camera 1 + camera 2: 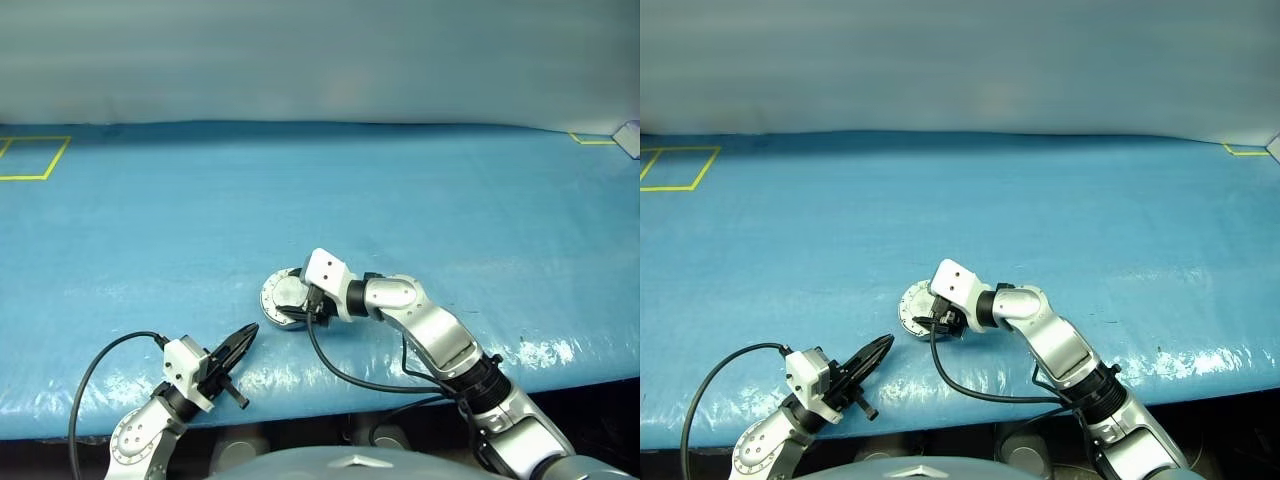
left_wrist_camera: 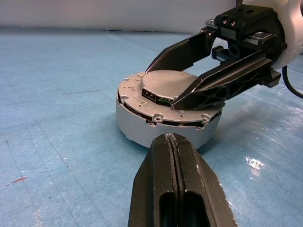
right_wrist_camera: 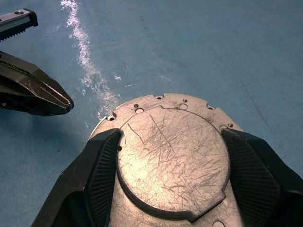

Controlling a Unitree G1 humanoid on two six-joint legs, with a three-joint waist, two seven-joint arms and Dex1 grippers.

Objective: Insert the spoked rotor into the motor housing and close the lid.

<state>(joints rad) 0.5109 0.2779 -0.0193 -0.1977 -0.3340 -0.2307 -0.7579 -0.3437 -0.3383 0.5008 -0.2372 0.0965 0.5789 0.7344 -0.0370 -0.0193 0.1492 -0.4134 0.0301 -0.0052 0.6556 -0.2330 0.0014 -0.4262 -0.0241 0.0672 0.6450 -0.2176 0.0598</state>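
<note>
The motor housing (image 2: 142,125), a round silver-grey puck, sits on the blue table near its front edge. The lid (image 3: 170,156) lies flat and closed on top of it, scratched, with a raised centre circle. My right gripper (image 2: 161,85) reaches over it from the right and grips the raised centre. Its two fingers (image 3: 102,170) rest on the lid, one on each side of the raised centre and against its edge. My left gripper (image 1: 250,330) is shut and empty. It points at the housing from a short way in front and left, without touching it. The spoked rotor is hidden.
The blue cover (image 1: 400,200) stretches far back and to both sides. A yellow tape square (image 1: 30,158) marks the far left and a yellow corner (image 1: 592,140) the far right. The table's front edge (image 1: 300,405) runs just in front of my left gripper. Black cables (image 1: 350,380) hang from both wrists.
</note>
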